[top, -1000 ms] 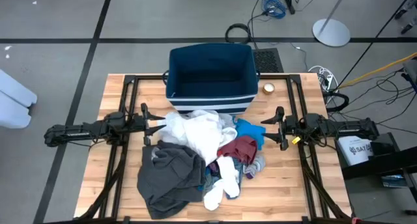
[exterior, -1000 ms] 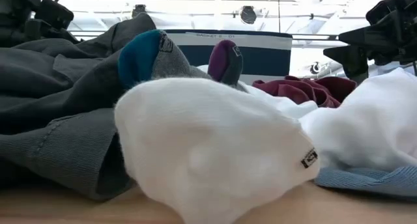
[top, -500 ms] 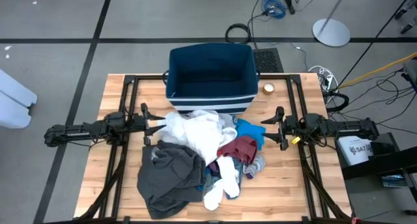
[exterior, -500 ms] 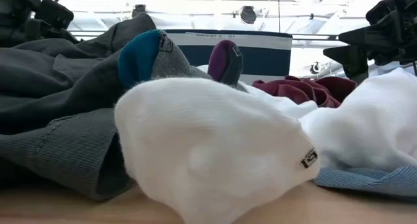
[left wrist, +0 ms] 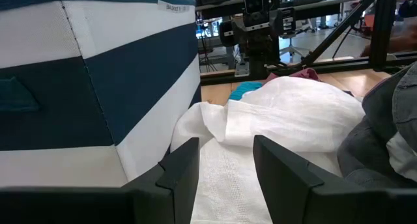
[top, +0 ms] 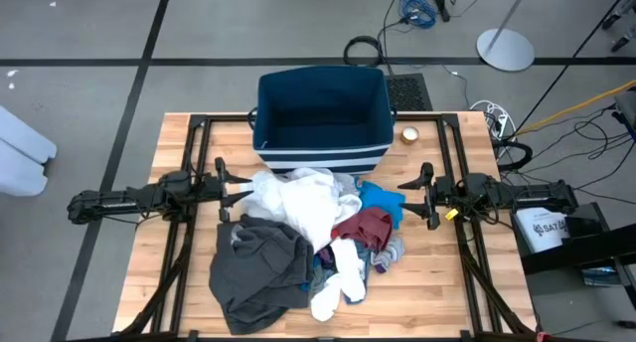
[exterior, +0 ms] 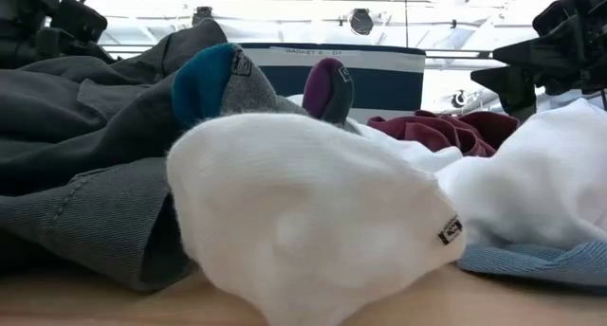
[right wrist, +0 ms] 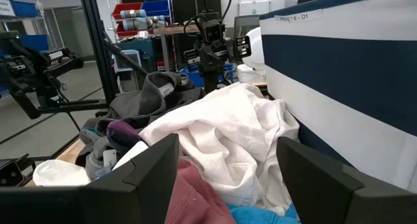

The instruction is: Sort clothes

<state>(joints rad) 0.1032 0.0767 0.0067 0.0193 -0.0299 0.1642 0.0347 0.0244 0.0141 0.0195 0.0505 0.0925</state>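
Note:
The clothes lie in one heap on the table's middle: a white garment (top: 303, 203), a dark grey one (top: 256, 272) at the near left, a bright blue piece (top: 382, 201), a maroon piece (top: 364, 228), white socks (top: 338, 282) and grey socks (top: 390, 251). My left gripper (top: 231, 192) stands open and level at the heap's left side, and the white garment's edge (left wrist: 225, 129) lies just ahead of its fingers. My right gripper (top: 412, 195) stands open and level at the heap's right side, next to the blue piece. Neither has anything between its fingers.
A navy bin with white stripes (top: 318, 148) stands open behind the heap, at the table's far middle. A small round roll (top: 409, 135) lies to its right. Black frame rails (top: 189, 153) run along both sides of the table.

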